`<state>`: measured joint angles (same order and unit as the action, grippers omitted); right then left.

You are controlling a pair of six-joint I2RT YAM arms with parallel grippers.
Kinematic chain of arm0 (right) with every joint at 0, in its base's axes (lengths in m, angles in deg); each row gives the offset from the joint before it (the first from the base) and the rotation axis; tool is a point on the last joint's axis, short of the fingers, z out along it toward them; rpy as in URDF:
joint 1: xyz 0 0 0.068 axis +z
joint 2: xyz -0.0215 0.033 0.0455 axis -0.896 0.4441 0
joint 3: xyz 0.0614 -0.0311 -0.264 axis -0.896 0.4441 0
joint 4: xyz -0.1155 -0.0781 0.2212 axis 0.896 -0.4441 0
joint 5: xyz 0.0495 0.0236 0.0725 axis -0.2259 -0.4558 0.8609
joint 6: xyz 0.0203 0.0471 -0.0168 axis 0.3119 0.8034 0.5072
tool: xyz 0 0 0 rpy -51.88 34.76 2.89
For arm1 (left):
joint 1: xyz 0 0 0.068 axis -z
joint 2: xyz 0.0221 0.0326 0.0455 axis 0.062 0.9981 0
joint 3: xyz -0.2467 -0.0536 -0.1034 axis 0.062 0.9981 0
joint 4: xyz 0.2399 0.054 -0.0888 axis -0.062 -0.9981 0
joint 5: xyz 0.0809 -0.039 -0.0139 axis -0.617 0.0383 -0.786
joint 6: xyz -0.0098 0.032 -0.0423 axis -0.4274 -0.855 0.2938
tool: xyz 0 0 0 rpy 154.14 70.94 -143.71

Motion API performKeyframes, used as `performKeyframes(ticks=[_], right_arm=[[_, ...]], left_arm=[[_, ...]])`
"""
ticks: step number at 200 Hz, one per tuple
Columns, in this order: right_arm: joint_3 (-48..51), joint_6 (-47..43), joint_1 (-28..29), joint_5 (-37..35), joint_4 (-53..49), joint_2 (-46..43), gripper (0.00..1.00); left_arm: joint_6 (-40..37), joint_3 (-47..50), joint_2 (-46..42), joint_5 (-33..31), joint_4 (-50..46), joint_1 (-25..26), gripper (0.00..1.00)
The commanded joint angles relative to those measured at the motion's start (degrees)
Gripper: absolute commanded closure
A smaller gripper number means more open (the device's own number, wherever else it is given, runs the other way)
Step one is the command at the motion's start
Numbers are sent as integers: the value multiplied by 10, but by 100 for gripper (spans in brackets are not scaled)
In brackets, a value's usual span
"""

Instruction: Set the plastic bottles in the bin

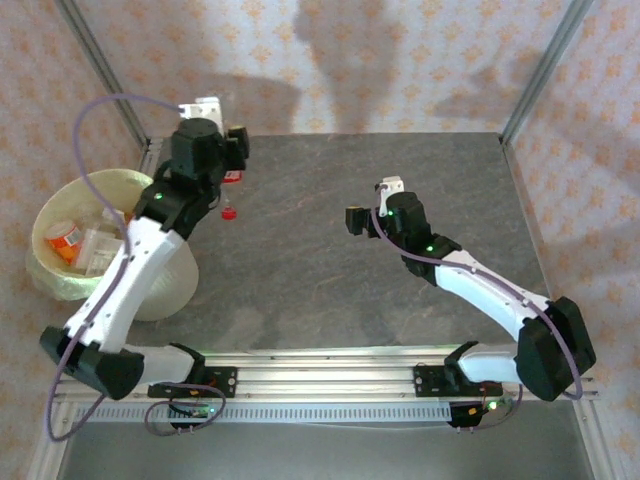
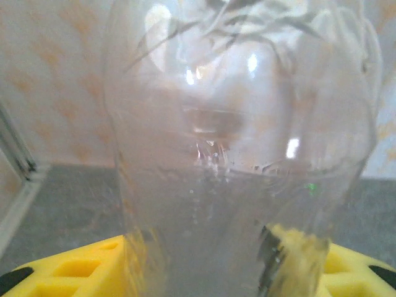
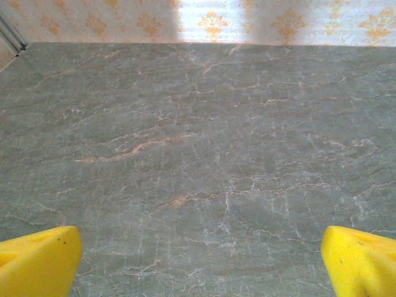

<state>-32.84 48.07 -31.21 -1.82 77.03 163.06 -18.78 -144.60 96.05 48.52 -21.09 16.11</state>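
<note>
Left jaws pinch a clear bottle [image 2: 235,185] at the far-left of the surface [image 3: 198,154]. The bin [image 1: 38,240] lies left of and nearer than the jaws, beside the left arm. Right jaws spread wide, well apart.

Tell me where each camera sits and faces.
Top external: above, behind the bases, looking down on table, bin, left arm, right arm.
Left wrist: on left gripper, facing the far wall; gripped clear bottle, yellow fingers.
Right wrist: on open right gripper, tilted down at table; yellow fingertips.
Shared: top and left wrist both show the bottle.
</note>
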Motion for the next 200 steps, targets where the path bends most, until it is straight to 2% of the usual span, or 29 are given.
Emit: performKeyframes(ticks=[1,15,31,56,74,92,123,167,174,187,200], right_arm=[[-5,10,-3,14,20,11,1],[-7,10,-3,17,22,15,1],[-9,8,-3,20,24,18,1],[-13,4,-3,24,23,23,1],[-16,4,-4,27,24,27,1],[-18,7,-4,31,27,31,1],[-18,7,-4,32,27,32,1],[-12,0,-5,28,25,26,1],[-10,1,-6,28,25,25,1],[-7,1,-7,29,26,24,1],[-7,3,-7,30,25,25,1]], left_arm=[[-78,-27,-37,-82,-43,-3,52],[-119,-25,-59,-117,-38,-15,52],[-139,-19,-84,-116,-36,-50,52],[-148,13,-125,-76,-15,-123,52],[-175,26,-139,-18,-15,-161,51],[-186,38,-140,-7,-25,-195,51],[-157,92,-160,12,-17,-259,48],[-95,184,-202,49,-6,-318,44],[-88,197,-209,50,-7,-322,40],[-72,212,-219,42,-13,-326,24],[-56,210,-224,29,-25,-329,16]])
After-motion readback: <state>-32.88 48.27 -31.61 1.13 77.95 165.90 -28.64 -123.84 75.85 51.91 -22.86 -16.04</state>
